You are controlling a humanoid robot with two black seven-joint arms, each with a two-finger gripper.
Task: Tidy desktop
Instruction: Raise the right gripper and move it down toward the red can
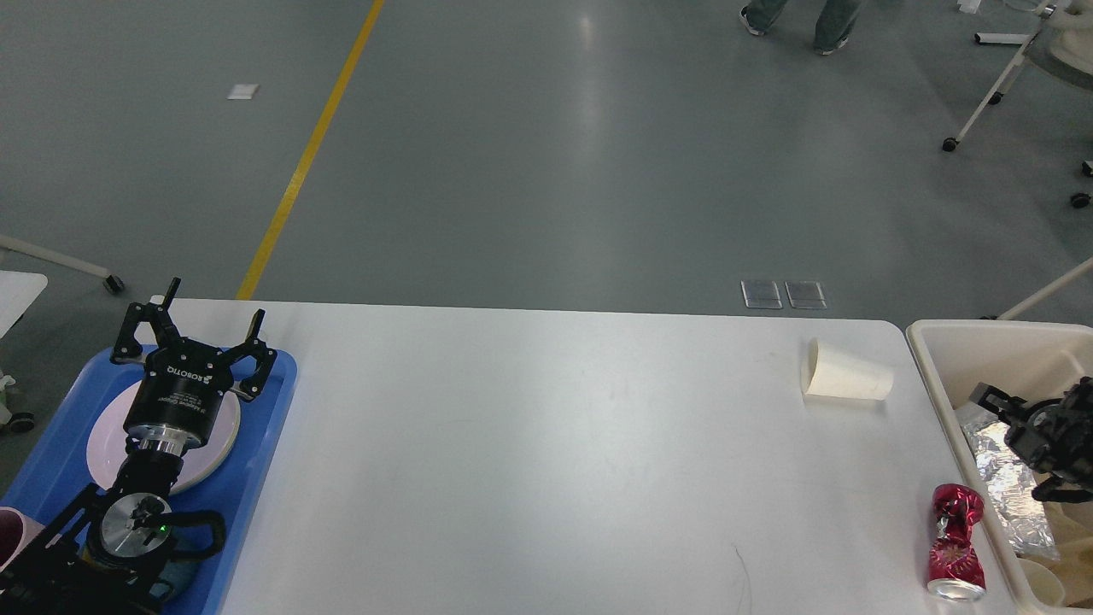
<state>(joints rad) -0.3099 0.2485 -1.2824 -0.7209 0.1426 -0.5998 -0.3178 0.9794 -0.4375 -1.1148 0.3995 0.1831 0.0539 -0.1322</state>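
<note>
Our left gripper [212, 309] hangs with fingers spread apart over the pink plate [98, 440] in the blue tray [273, 401]. Our right gripper [1016, 444] sits above the beige bin [939, 376]; whether its fingers are parted we cannot tell. Between them the desktop [529, 453] stretches white and wide, bearing a tipped paper cup [845, 376] and a crushed red can [956, 538] near its right edge. Beyond lies grey floor [546, 154].

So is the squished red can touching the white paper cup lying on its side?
Apart. The head view shows bare white desktop between the crushed red metal can and the tipped white paper cup.
</note>
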